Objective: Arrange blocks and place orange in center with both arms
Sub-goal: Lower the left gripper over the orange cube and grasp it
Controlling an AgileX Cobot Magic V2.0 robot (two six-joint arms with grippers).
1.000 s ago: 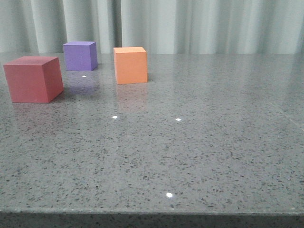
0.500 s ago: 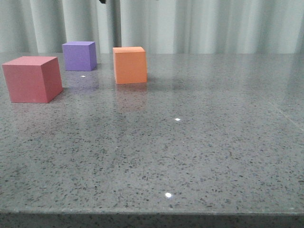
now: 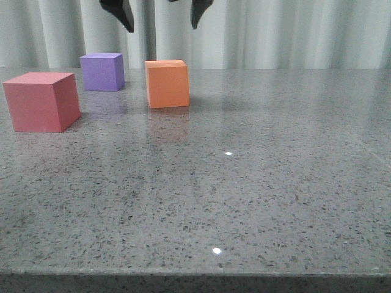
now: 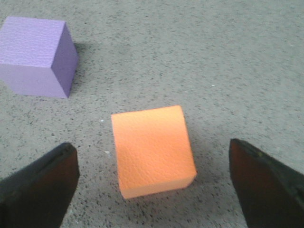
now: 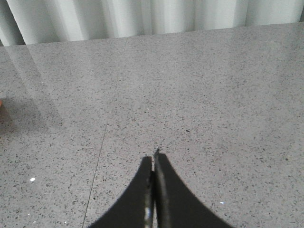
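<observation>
Three blocks stand on the far left part of the grey table (image 3: 256, 201). The red-pink cube (image 3: 41, 101) is nearest, the purple cube (image 3: 102, 72) sits behind it, and the orange cube (image 3: 167, 84) is to their right. My left gripper (image 3: 162, 28) hangs open above the orange cube, its two black fingers spread wider than the cube. In the left wrist view the orange cube (image 4: 152, 149) lies between the spread fingers of the left gripper (image 4: 151, 147), untouched, with the purple cube (image 4: 35, 54) beyond. My right gripper (image 5: 154, 156) is shut over bare table and holds nothing.
A pale curtain (image 3: 275, 30) hangs behind the table's far edge. The table's front edge (image 3: 195, 271) runs along the bottom of the front view. A thin seam (image 5: 97, 161) crosses the stone surface near the right gripper.
The left gripper's fingers have come down into the top of the front view, over the orange cube. The three cubes have not moved.
</observation>
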